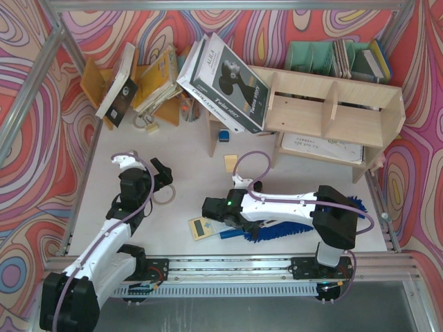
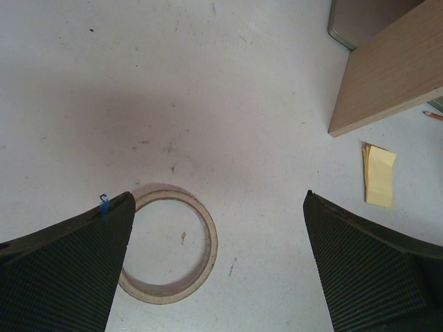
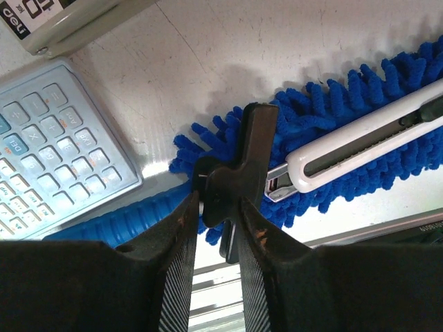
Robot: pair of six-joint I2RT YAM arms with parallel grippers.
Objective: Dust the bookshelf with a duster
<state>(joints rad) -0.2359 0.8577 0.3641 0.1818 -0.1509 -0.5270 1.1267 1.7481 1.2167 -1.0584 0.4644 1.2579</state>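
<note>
The bookshelf (image 1: 304, 114) is a pale plywood unit at the back right. The duster (image 1: 284, 232) lies on the table near the front rail, its blue fluffy head (image 3: 332, 104) pointing right and its ribbed blue handle (image 3: 104, 225) pointing left. My right gripper (image 1: 237, 225) (image 3: 218, 200) points down over the duster's neck, its jaws closing on a black fitting (image 3: 252, 152) where handle meets head. A white utility knife (image 3: 360, 138) rests on the head. My left gripper (image 1: 160, 176) (image 2: 218, 197) hangs wide open over a tape ring (image 2: 211, 242), holding nothing.
A calculator (image 1: 203, 227) (image 3: 55, 159) lies left of the duster handle, and a grey stapler-like tool (image 3: 69, 21) lies beyond it. Yellow sticky notes (image 2: 378, 176) sit near a wooden board (image 2: 394, 69). Books (image 1: 228, 79) lean on the shelf's left end. Green file holders (image 1: 311, 55) stand behind.
</note>
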